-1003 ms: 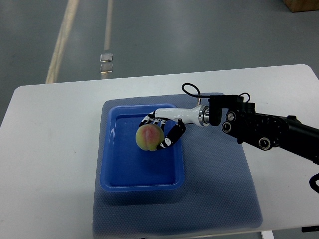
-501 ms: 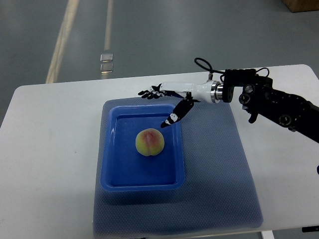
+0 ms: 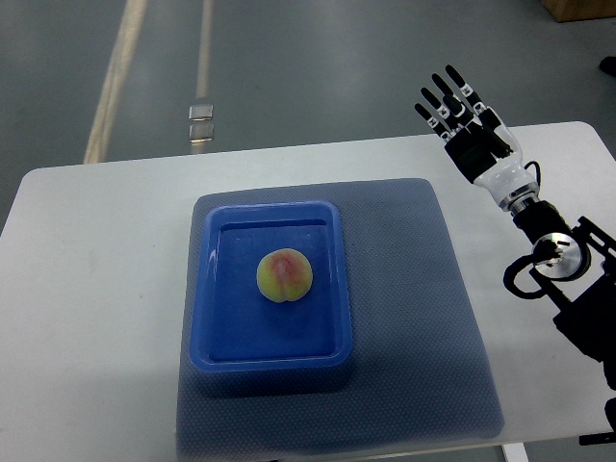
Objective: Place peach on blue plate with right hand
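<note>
A yellow-pink peach (image 3: 284,276) lies in the middle of the blue plate (image 3: 327,332), a rectangular blue tray on a dark blue mat. My right hand (image 3: 462,115) is up at the far right, over the table's back edge, well away from the plate. Its fingers are spread and it holds nothing. Its black arm (image 3: 568,289) comes in from the right edge. The left arm does not show.
The dark blue mat (image 3: 423,327) covers the middle of the white table (image 3: 96,289). Grey floor with a pale stripe (image 3: 115,77) lies beyond the table's back edge. A brown box corner (image 3: 582,8) shows at top right.
My right hand let go of the peach, which now rests on the plate. The hand drew back up and to the right with its fingers spread.
</note>
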{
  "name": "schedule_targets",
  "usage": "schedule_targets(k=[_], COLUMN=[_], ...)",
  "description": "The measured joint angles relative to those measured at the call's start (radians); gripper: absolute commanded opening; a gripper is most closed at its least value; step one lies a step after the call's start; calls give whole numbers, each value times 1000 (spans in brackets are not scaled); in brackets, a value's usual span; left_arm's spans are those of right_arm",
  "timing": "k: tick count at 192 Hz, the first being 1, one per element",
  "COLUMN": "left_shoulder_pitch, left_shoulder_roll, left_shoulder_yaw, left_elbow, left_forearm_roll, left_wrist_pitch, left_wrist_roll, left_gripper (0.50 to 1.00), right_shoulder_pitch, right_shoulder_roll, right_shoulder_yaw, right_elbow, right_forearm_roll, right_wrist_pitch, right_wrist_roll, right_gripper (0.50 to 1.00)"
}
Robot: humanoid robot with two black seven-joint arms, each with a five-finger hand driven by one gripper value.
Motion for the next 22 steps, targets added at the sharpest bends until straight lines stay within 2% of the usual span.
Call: schedule_targets(k=[22], left_shoulder_pitch=[0], left_shoulder_roll=[0], left_shoulder_yaw=[1], left_elbow=[1], left_forearm_roll=[0], left_wrist_pitch=[1], left_wrist_roll=[0], left_gripper=[1000], right_shoulder_pitch=[-7], right_shoulder_roll=[31], right_shoulder_yaw=[22], right_elbow=[-44], right_forearm_roll=[22], right_wrist_pitch=[-4], right_wrist_roll=[19], right_gripper=[932])
